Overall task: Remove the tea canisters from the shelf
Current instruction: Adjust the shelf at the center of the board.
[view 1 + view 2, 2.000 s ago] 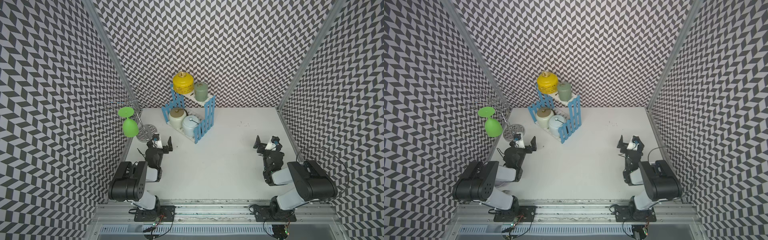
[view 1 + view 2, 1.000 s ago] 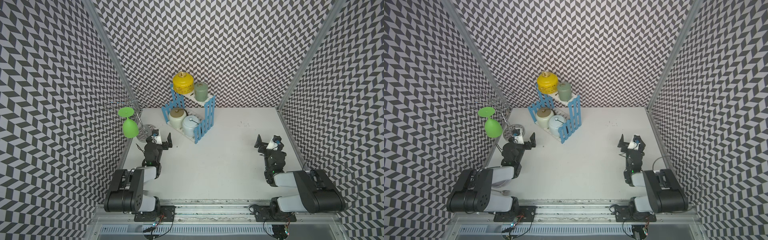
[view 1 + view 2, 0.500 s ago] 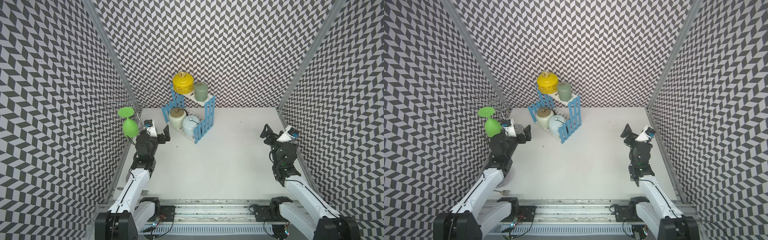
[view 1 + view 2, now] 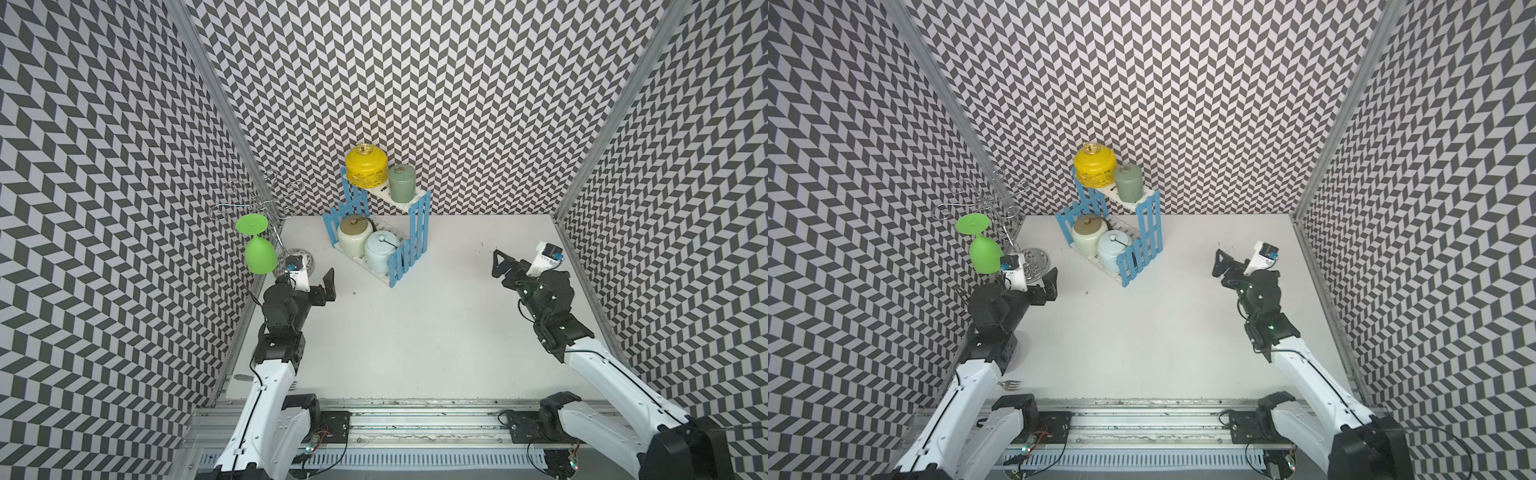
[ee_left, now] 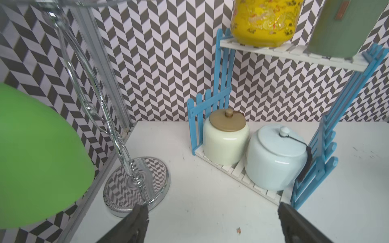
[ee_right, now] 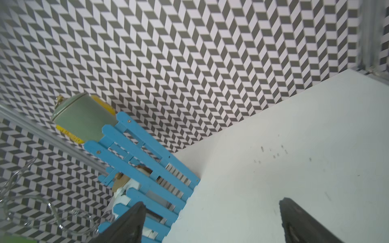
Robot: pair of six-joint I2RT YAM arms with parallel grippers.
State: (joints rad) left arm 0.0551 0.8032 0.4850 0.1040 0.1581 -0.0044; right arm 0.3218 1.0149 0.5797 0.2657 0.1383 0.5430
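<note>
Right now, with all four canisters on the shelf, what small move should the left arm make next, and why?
Probably ease the left gripper forward toward the cream canister on the lower tier of the shelf. Its jaws stand open and empty, its wrist view faces that jar across bare table, and the green goblet hangs close beside the arm.

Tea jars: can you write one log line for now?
tea canisters: all four on shelf | left pincer: open, empty | right pincer: open, empty | removed: none yet
</note>
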